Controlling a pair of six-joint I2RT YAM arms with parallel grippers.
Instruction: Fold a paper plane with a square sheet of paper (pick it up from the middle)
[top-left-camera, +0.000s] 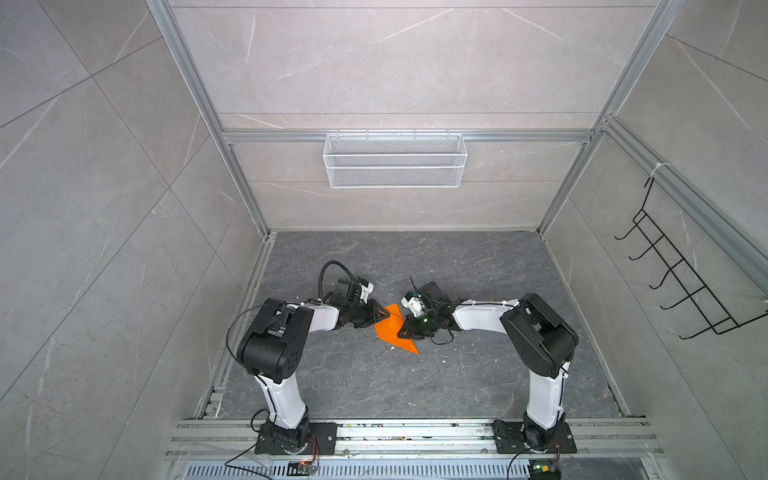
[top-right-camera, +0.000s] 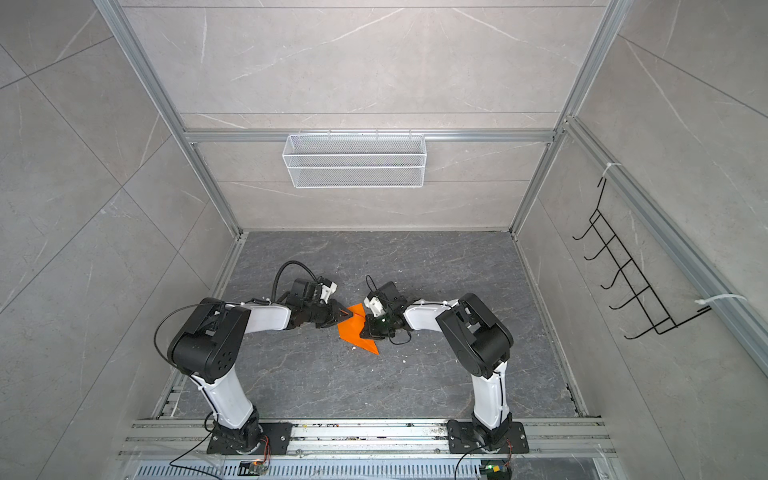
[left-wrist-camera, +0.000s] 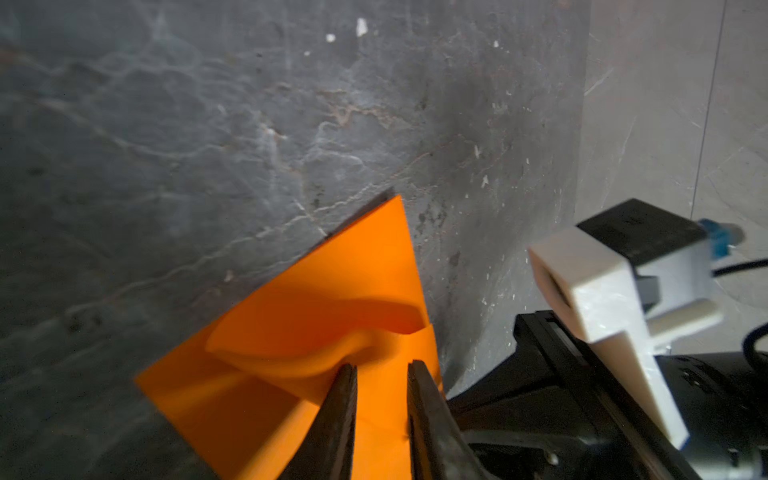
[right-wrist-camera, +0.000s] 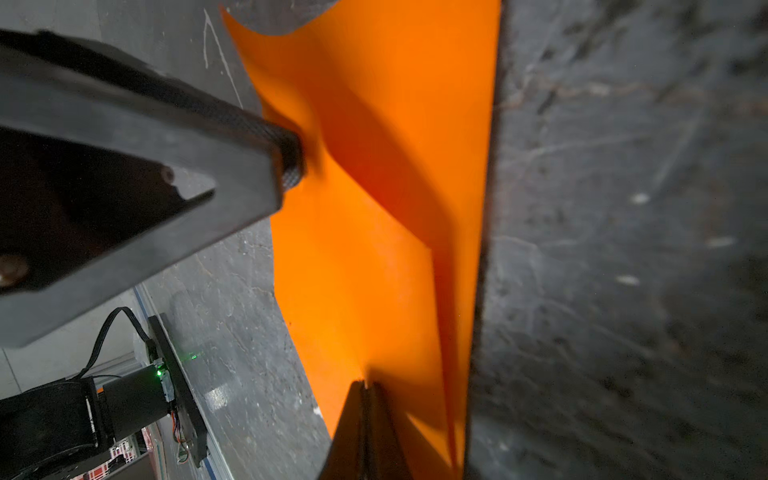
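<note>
Currently right gripper (right-wrist-camera: 365, 384), pressed together, seemingly anchors square sheet of paper (top-left-camera: 388, 332) for creasing; left gripper (left-wrist-camera: 382, 368) slightly spread, raised flap just ahead.

The dark grey marbled table (top-left-camera: 457, 386) is carrying a folded orange paper (top-left-camera: 390, 334) near its middle in both top views. Most of the paper is lying flat, and one flap is curling up off the surface. Small white flecks (top-left-camera: 391, 348) are lying scattered around it, possibly crumbs, though they are too small to tell.
</note>
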